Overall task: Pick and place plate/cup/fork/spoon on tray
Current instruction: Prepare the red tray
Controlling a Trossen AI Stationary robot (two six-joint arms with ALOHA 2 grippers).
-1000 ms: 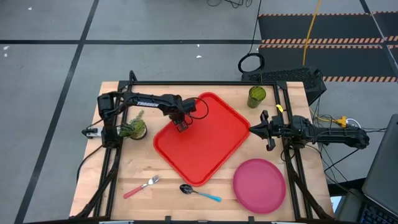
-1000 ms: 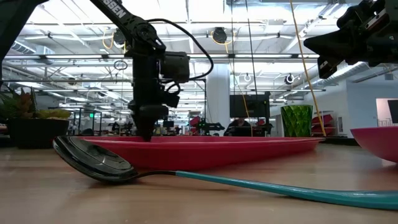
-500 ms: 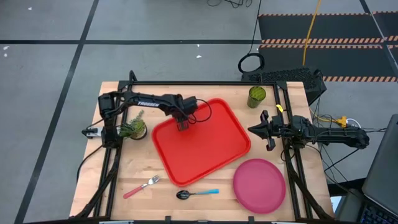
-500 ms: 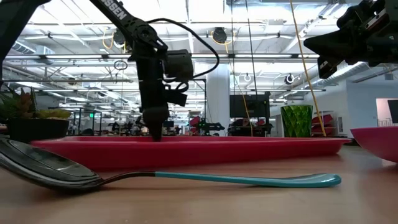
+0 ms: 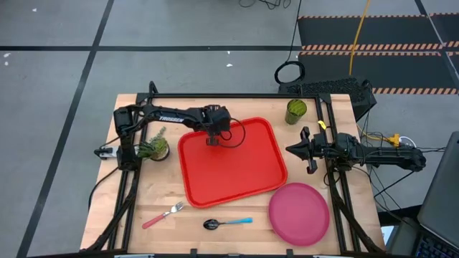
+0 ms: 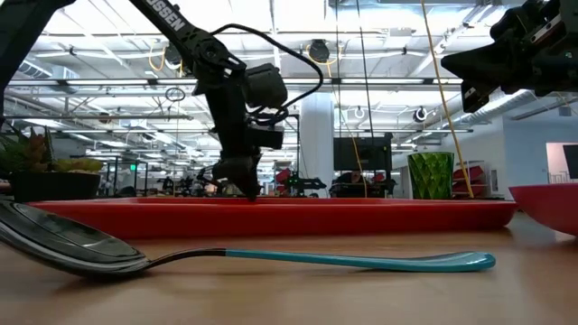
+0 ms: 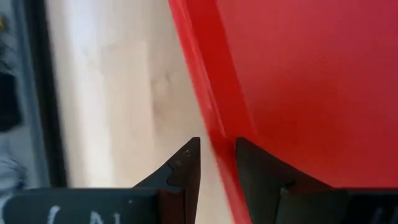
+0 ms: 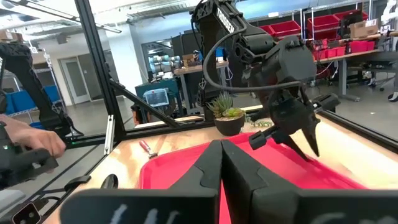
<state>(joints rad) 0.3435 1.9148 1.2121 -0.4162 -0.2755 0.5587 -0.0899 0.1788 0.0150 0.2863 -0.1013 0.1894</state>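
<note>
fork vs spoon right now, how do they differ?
Handle: the fork has a pink-red one, the spoon a light blue one. Head: the fork ends in silver tines, the spoon in a dark rounded bowl. Pose: in the high view the fork lies on a diagonal, the spoon almost parallel to the table's near edge. Place: the fork lies left of the spoon. Shared: both rest on the bare wood, off the tray, untouched by either gripper.

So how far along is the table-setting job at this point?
Nothing is loaded yet: the large red plastic tray holds no tableware. In hand, the left gripper is clamped on the tray's far rim. The round pink plastic plate, dark green translucent cup, pink-handled metal fork and blue-handled spoon all lie on the wooden table. The right gripper waits shut beside the tray.
</note>
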